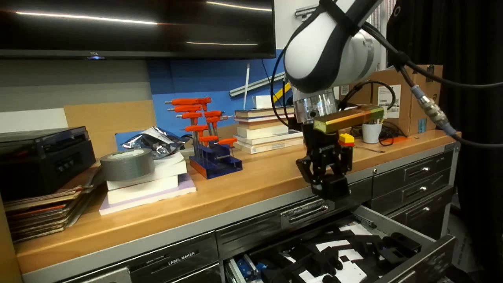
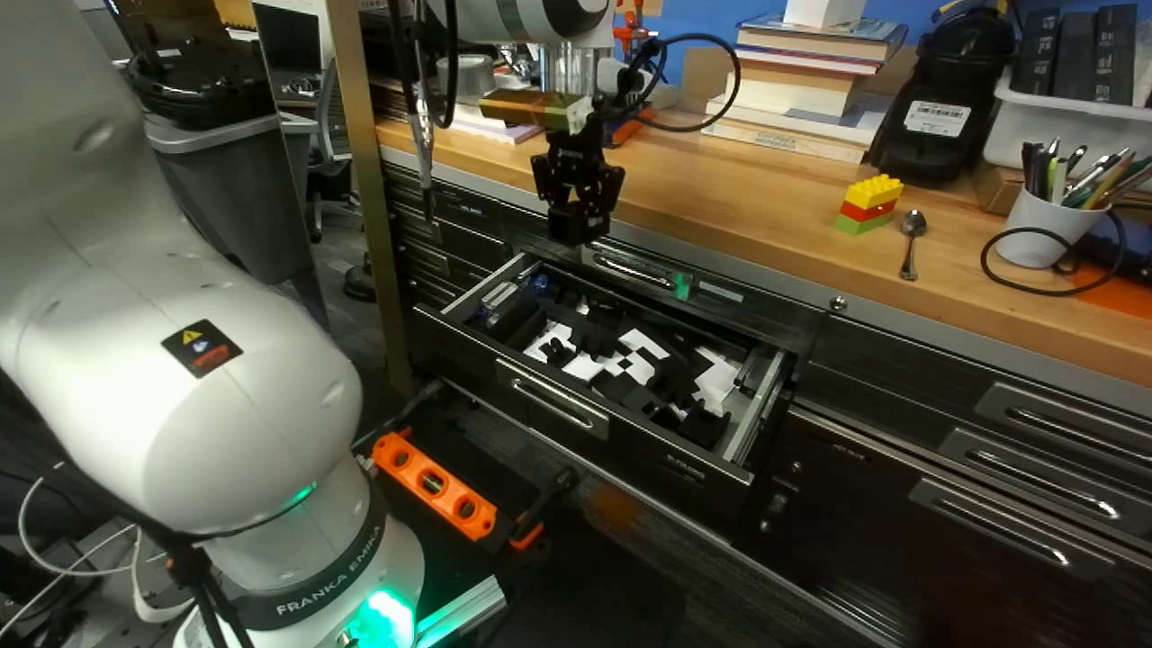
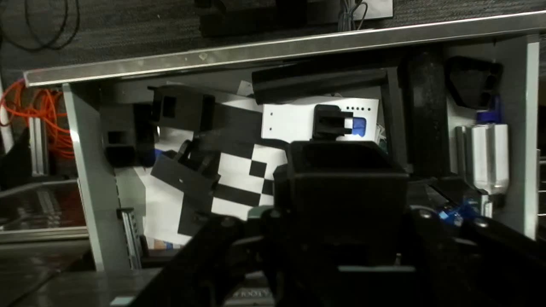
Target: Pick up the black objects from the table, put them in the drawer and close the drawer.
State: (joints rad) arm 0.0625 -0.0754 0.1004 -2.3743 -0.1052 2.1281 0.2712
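My gripper (image 1: 329, 173) is shut on a low rectangular black box (image 1: 333, 188), in mid-air at the front edge of the wooden table (image 1: 255, 182). An exterior view shows the gripper (image 2: 579, 184) and box (image 2: 569, 225) above the back of the open drawer (image 2: 630, 447). In the wrist view the box (image 3: 347, 196) sits between the fingers and hides part of the drawer (image 3: 273, 52). The drawer, also seen in an exterior view (image 1: 399, 228), holds several black pieces (image 3: 181, 106) and white patterned sheets. I cannot single out the smaller upright block.
A toy brick stack (image 2: 868, 205), a spoon (image 2: 911, 243) and a cup of pens (image 2: 1030, 229) stand on the table. Books (image 1: 267, 137), a hex-key stand (image 1: 216, 161), duct tape (image 1: 127, 164) and a knobbed black device (image 1: 43, 161) line the back and left.
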